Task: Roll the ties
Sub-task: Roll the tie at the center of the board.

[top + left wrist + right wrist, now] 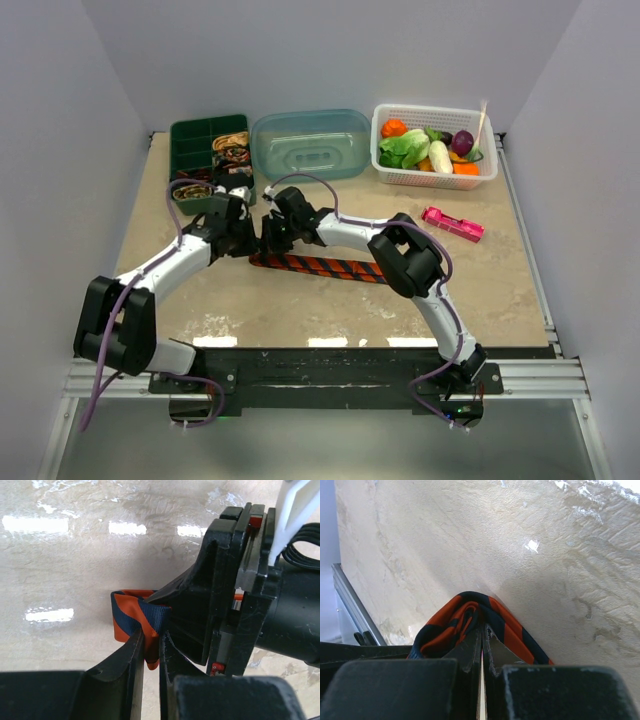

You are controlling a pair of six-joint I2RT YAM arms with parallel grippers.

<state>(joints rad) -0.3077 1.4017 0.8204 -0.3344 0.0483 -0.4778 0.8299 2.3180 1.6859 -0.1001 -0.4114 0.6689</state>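
Observation:
The orange tie [330, 266] with dark diagonal stripes lies flat across the middle of the table, and its left end is lifted between both grippers. My left gripper [243, 239] is shut on a fold of the tie [141, 616], pinched between its fingertips [151, 645]. My right gripper [268, 237] meets it from the right. Its jaws are shut, with the tie [506, 625] looped in a small coil round its tips [482, 628]. Small coiled ties [233, 150] sit in a green compartment tray [190, 137] at the back left.
A teal plastic container [310, 143] stands behind the grippers. A white basket [435, 118] of toy vegetables is at the back right. A pink flat gadget [452, 224] lies to the right of the right arm. Grey walls close in three sides.

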